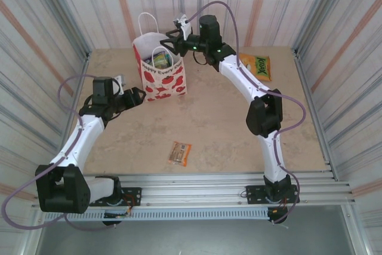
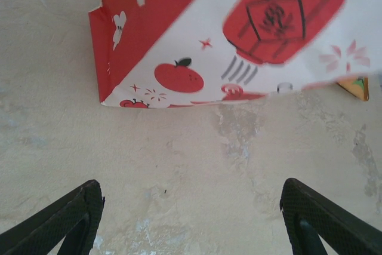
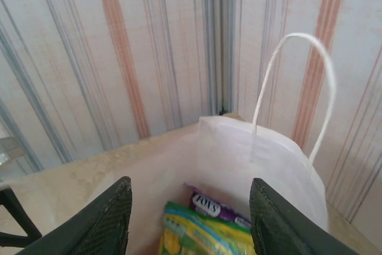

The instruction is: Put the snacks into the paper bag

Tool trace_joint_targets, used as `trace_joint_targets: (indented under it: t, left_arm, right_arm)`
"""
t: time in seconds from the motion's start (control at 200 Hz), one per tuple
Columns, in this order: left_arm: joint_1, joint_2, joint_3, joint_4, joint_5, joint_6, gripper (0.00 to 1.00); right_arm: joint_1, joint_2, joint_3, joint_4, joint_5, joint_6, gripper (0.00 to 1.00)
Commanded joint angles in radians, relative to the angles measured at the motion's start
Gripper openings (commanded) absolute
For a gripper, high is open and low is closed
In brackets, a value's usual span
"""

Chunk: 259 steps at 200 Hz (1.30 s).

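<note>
Two snacks lie on the desk [image 1: 227, 123]: an orange packet with green label [image 1: 256, 67] at the back right; a small brown-orange bar [image 1: 179, 153] near the front; the white tomato-print paper bag [image 1: 164, 82] stands upright at the back, left of centre, holding a green-yellow packet [image 3: 197, 234] and a purple packet [image 3: 209, 206]; right tool [image 1: 172, 37] hangs above its mouth, fingers apart, empty; left tool [image 1: 140, 95] hovers beside the bag, fingers apart.

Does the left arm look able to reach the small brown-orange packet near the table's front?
Probably yes: the small brown-orange packet lies flat on the table with nothing around it, and the left gripper, open and empty, sits beside the white paper bag.
</note>
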State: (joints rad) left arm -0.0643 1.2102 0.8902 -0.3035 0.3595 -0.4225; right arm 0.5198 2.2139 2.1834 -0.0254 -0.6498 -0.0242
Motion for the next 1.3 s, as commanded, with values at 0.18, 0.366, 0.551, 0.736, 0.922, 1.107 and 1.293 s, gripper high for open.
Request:
trace_joint_targets:
  t: [0.18, 0.366, 0.551, 0.736, 0.922, 1.107, 1.293]
  left_arm:
    - [0.010, -0.014, -0.009, 0.008, 0.089, -0.005, 0.80]
    - [-0.030, -0.030, -0.062, 0.064, 0.131, -0.014, 0.79]
    - [-0.136, -0.027, -0.103, 0.112, 0.133, -0.014, 0.78]
    - [-0.307, 0.025, -0.101, 0.203, 0.105, -0.079, 0.75]
    - [-0.452, 0.136, 0.000, 0.195, 0.078, -0.066, 0.75]
    - [-0.510, 0.220, 0.076, 0.177, 0.075, -0.058, 0.75]
    - [-0.552, 0.277, 0.111, 0.210, 0.028, -0.072, 0.75]
  right_arm:
    - [0.000, -0.258, -0.256, 0.048, 0.090, -0.009, 0.55]
    - [-0.010, -0.428, -0.502, 0.027, 0.202, 0.052, 0.58]
    - [-0.036, -0.592, -0.751, 0.041, 0.332, 0.184, 0.59]
    - [-0.121, -0.699, -0.907, -0.022, 0.401, 0.357, 0.60]
    - [-0.277, -0.756, -0.951, -0.177, 0.414, 0.432, 0.59]
    - [-0.501, -0.730, -0.942, -0.271, 0.362, 0.470, 0.59]
    - [-0.659, -0.614, -0.863, -0.359, 0.333, 0.450, 0.59]
